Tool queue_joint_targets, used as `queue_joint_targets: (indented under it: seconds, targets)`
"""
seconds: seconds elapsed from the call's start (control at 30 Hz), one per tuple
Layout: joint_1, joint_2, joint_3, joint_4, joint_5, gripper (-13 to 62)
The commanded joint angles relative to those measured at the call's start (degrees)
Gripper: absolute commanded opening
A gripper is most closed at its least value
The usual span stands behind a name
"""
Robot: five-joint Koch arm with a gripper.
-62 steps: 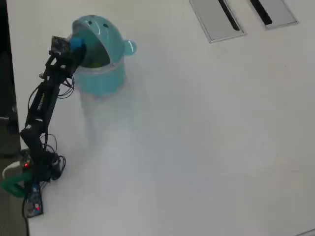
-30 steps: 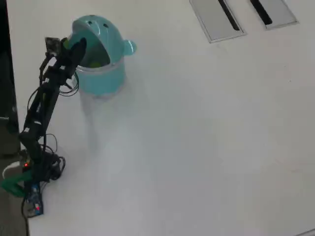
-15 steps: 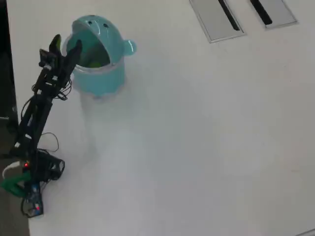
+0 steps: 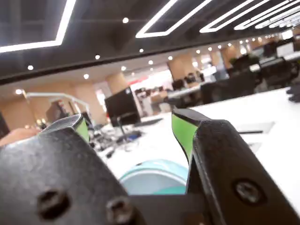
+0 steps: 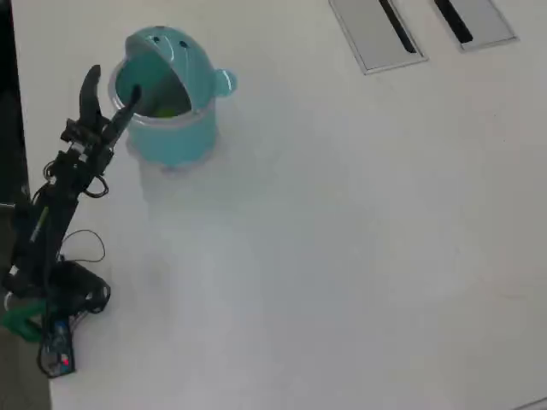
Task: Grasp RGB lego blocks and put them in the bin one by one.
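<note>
In the overhead view the teal bin [image 5: 178,135] stands at the upper left with its domed lid [image 5: 178,53] tipped back. A yellow-green block [image 5: 167,110] shows faintly inside the opening; the red and blue blocks are hidden. My gripper [image 5: 113,83] hangs just left of the bin's rim, open and empty, with one fingertip over the rim's edge. In the wrist view the gripper [image 4: 131,126] spreads wide, its green pads [image 4: 182,132] bare, and the bin's rim [image 4: 154,174] lies below and between the fingers.
Two grey inset panels with black slots [image 5: 376,32] [image 5: 474,21] sit at the top right of the white table. The arm's base and cables [image 5: 53,318] are at the lower left, beside the table's dark left edge [image 5: 7,171].
The blue block held over the bin 2.1 s ago is gone from the jaws. The gripper has opened and the arm has drawn back leftward off the bin's opening.
</note>
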Motion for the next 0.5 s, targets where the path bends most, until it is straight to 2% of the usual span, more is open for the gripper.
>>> queue_joint_targets:
  seconds: [0.0,0.17,0.47]
  targets:
    - [1.8,2.8,-1.0,-4.8,3.1,33.0]
    - [4.4,6.3,1.0,-4.8,7.3,33.1]
    - [11.1,12.2,4.2,-4.7,23.5,33.0]
